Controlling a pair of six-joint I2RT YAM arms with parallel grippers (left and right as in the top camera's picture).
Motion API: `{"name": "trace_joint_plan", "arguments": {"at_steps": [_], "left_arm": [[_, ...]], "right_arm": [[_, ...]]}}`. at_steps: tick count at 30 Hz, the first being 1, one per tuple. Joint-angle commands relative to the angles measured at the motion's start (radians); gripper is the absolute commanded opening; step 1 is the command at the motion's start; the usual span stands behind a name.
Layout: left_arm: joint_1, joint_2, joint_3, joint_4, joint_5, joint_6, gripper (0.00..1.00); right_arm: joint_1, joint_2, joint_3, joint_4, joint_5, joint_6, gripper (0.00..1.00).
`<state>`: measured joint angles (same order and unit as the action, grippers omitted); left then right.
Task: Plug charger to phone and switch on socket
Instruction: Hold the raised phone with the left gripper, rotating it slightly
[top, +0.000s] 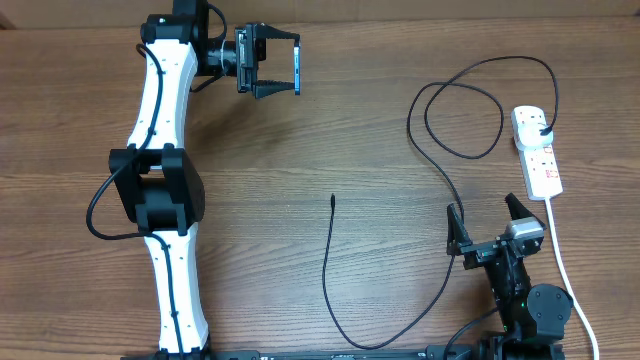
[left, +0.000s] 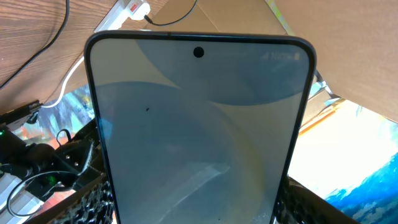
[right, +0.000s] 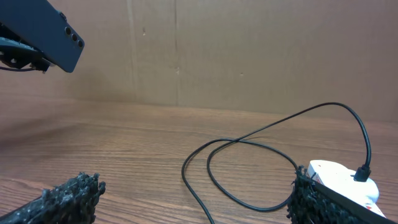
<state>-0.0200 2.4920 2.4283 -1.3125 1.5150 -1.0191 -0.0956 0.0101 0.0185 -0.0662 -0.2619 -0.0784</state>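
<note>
My left gripper (top: 295, 66) is shut on the phone (top: 297, 67), holding it on edge above the table's far left. In the left wrist view the phone (left: 199, 124) fills the frame, its pale screen between my fingers (left: 93, 205). The charger lies loose on the wood: its small tip (top: 332, 199) sits mid-table, and its cable (top: 440, 165) curves round the front, loops, and ends in a white plug (top: 541, 127) seated in the socket (top: 540, 165) at the right. My right gripper (top: 482, 212) stands open just left of the socket, with nothing between its fingers (right: 68, 196).
The socket's thick white cord (top: 565, 270) runs toward the front right edge, past the right arm's base (top: 520, 300). A cardboard wall (right: 249, 50) stands behind the table. The charger's loop (right: 249, 162) lies ahead of the right gripper (right: 193, 202).
</note>
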Motion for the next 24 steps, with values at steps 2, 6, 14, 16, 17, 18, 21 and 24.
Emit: {"name": "trace_joint_plan", "arguments": {"at_steps": [2, 6, 14, 16, 17, 18, 21, 24], "left_arm": [[-0.016, -0.001, 0.034, 0.0, 0.048, -0.014, 0.04], [-0.022, -0.001, 0.034, 0.0, 0.048, -0.014, 0.04], [-0.022, -0.001, 0.034, 0.001, 0.044, -0.014, 0.04], [-0.022, -0.001, 0.034, 0.001, 0.035, -0.013, 0.04], [-0.022, -0.001, 0.034, 0.001, 0.028, -0.013, 0.04], [-0.022, -0.001, 0.034, 0.001, 0.025, -0.013, 0.04], [-0.022, -0.001, 0.034, 0.001, 0.023, -0.014, 0.04], [-0.022, -0.001, 0.034, 0.001, 0.023, -0.014, 0.04]], "right_arm": [[0.008, -0.007, -0.01, 0.005, 0.007, -0.001, 1.0], [0.008, -0.007, -0.01, 0.005, 0.007, -0.001, 1.0], [0.008, -0.007, -0.01, 0.005, 0.007, -0.001, 1.0], [0.008, -0.007, -0.01, 0.005, 0.007, -0.001, 1.0], [0.008, -0.007, -0.01, 0.005, 0.007, -0.001, 1.0], [0.008, -0.007, -0.01, 0.005, 0.007, -0.001, 1.0], [0.008, -0.007, -0.01, 0.005, 0.007, -0.001, 1.0], [0.008, -0.007, -0.01, 0.005, 0.007, -0.001, 1.0]]}}
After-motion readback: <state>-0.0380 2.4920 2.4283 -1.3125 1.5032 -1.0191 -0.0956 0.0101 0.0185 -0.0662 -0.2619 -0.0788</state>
